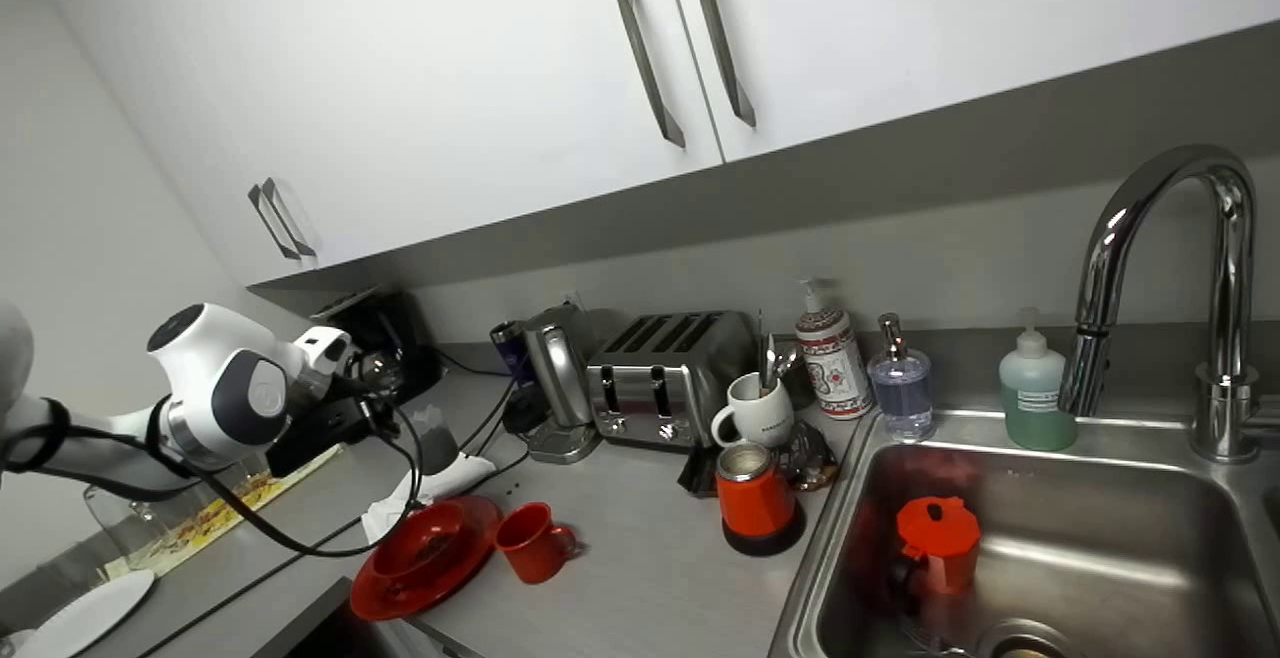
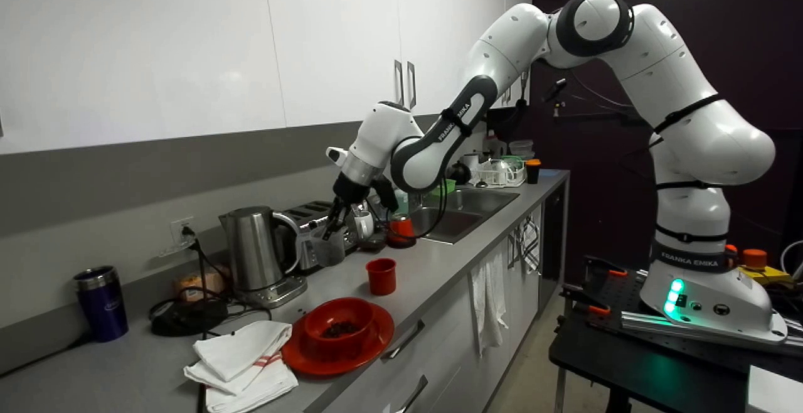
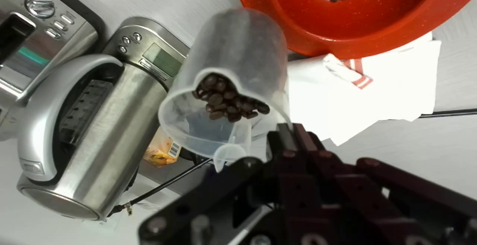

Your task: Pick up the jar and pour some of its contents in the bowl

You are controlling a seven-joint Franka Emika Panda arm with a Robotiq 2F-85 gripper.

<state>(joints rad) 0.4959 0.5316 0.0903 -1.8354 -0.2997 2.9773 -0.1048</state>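
The greyish see-through jar (image 3: 242, 47) hangs by its rim from my gripper (image 3: 291, 127), which is shut on that rim in the wrist view. Dark coffee beans (image 3: 225, 103) and a pale plastic piece (image 3: 240, 137) show at its mouth. In an exterior view the jar (image 2: 330, 251) is held off the counter in front of the toaster, roughly upright; its exact tilt I cannot tell. Off to the jar's upper right in the wrist view is the red bowl (image 3: 346, 19), with some beans inside. That bowl (image 2: 321, 314) rests on a red plate (image 2: 301, 356).
A steel kettle (image 2: 251, 246) and the toaster (image 1: 670, 378) line the wall close to the jar. The small red cup (image 2: 381, 276) stands near the bowl. A folded white towel (image 2: 241, 363) lies against the plate, and a black cord (image 1: 250, 578) crosses the counter.
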